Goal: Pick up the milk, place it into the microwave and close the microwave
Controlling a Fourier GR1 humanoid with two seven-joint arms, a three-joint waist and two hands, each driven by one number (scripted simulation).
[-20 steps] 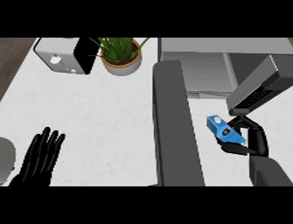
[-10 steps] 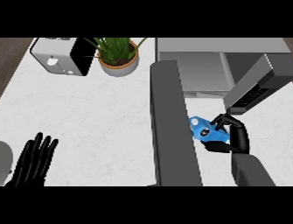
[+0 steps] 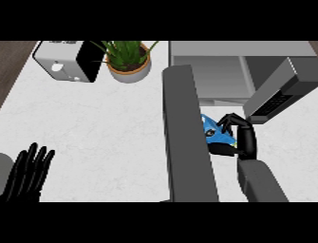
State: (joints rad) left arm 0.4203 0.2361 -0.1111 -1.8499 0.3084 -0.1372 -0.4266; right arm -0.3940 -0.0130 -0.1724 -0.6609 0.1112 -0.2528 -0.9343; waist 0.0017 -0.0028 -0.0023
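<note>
Right hand curled round milk.
Left hand resting spread on worktop, fingers up.

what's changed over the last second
The right hand, curled round the milk throughout, has carried it leftward, up against the open microwave door; the carton is now partly hidden behind the door's edge. The view has also shifted, so the plant and toaster show slightly further left. The left hand stays open and resting at lower left. The microwave remains open.
</note>
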